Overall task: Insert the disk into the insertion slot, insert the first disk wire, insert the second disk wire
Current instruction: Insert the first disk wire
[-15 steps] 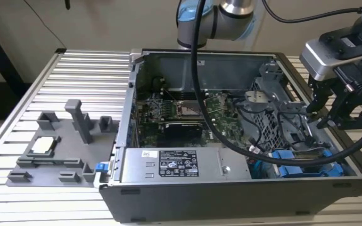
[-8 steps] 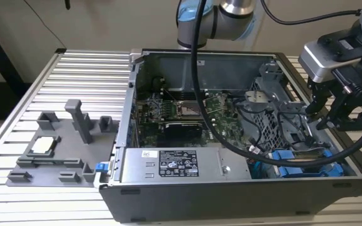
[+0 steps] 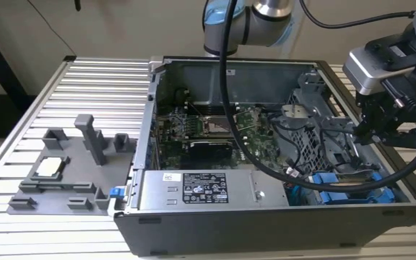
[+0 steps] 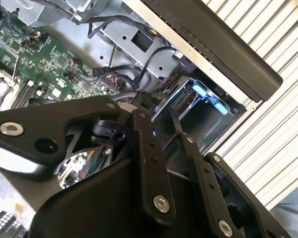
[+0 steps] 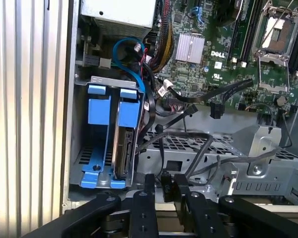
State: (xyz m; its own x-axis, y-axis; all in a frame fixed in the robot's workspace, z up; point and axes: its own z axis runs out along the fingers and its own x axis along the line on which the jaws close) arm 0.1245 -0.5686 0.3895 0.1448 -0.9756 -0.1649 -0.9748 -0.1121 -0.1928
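The disk (image 5: 123, 154) stands on edge inside the insertion slot (image 5: 78, 148), a grey metal bay, with its blue carrier frame (image 5: 129, 112) facing out. A second blue frame (image 5: 99, 110) sits beside it. In the first wrist view my gripper (image 5: 165, 182) is a short way from the bay, over the perforated metal cage. It is closing on the black connector (image 5: 167, 188) of a disk wire (image 5: 161, 148) that runs up from between the fingers. The exterior view shows the gripper (image 3: 367, 138) above the bay's blue fittings (image 3: 352, 189) at the case's right end.
The open computer case (image 3: 266, 222) holds a green motherboard (image 3: 215, 127), a labelled grey power supply box (image 3: 204, 189) and loose black cables (image 5: 198, 96). A blue cable (image 5: 131, 59) loops above the bay. A grey fixture (image 3: 71, 173) stands on the slatted table at the exterior view's left.
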